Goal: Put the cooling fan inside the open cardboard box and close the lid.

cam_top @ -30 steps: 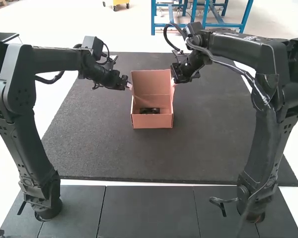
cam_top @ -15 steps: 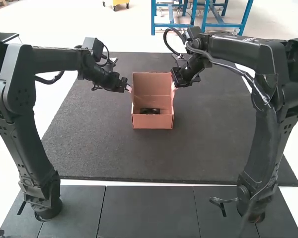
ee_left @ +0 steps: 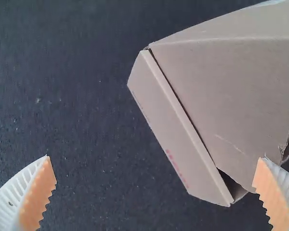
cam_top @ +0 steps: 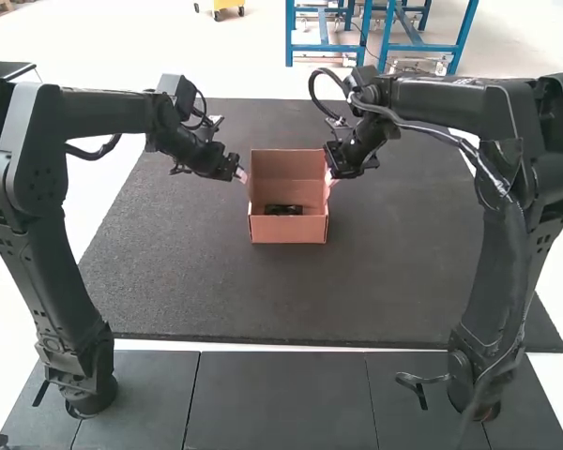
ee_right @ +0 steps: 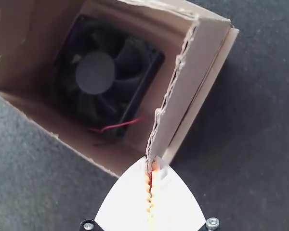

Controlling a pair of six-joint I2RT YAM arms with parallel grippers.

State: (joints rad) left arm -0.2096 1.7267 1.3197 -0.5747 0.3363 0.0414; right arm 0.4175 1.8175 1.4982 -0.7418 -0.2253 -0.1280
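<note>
The right pincer [ee_right: 151,179], white and ribbed with orange pads, is pinched tight on the ragged edge of a cardboard flap [ee_right: 178,101] at the right side of the brown cardboard box [cam_top: 288,226]. The card is sandwiched between its pads. The left pincer [cam_top: 231,172] stands wide and grips nothing. Its orange pads [ee_left: 34,197] sit either side of the left corner of the raised lid [ee_left: 221,96], one just beside the card and the other well apart from it.

Just beyond the right pincer, down in the box, the black square cooling fan [ee_right: 103,79] lies flat on the bottom with a thin red wire [ee_right: 118,126] beside it. The box stands mid-way on the dark rubber mat [cam_top: 169,272] covering the bench, between the two pincers.

With the fan already inside, the step in hand looks to be closing the lid, which stands open at the back. The next move probably calls for bringing the lid forward and down over the opening, both corners together, with the side flap guided inside the wall. The left pincer would likely need to grip or press its corner first. The torn edge may rip if pulled hard.
</note>
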